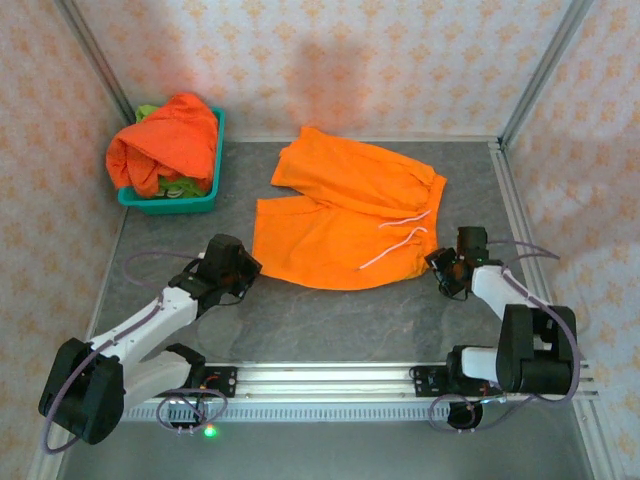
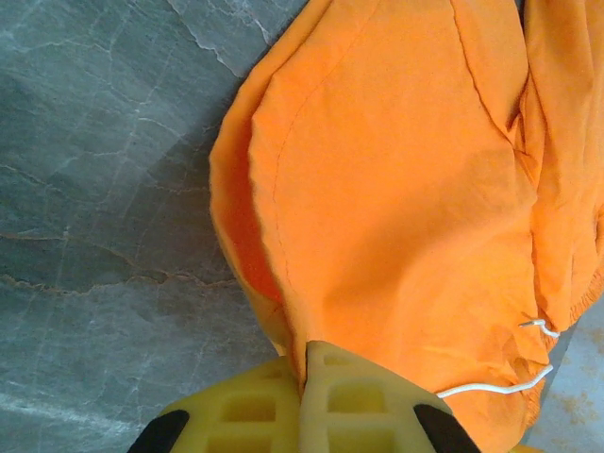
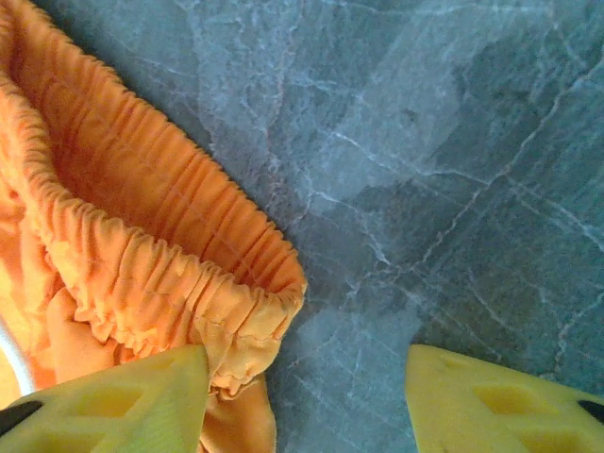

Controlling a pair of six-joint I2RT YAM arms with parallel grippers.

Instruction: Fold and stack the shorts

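One pair of orange shorts (image 1: 345, 215) lies spread flat in the middle of the table, white drawstring toward the right. My left gripper (image 1: 248, 268) sits at the near left leg corner. In the left wrist view it (image 2: 316, 363) is shut on the hem of the shorts (image 2: 396, 189). My right gripper (image 1: 445, 268) is at the near right waist corner. In the right wrist view it (image 3: 307, 377) stands open, with the gathered waistband corner (image 3: 236, 311) between the jaws, against the left finger (image 3: 123, 401). More orange shorts (image 1: 170, 140) and lime green shorts (image 1: 147, 112) are heaped in the basket.
The teal basket (image 1: 165, 205) stands at the back left corner of the grey stone-patterned table (image 1: 330, 320). Patterned walls with metal posts close in the back and both sides. A metal rail (image 1: 320, 375) carries the arm bases along the near edge.
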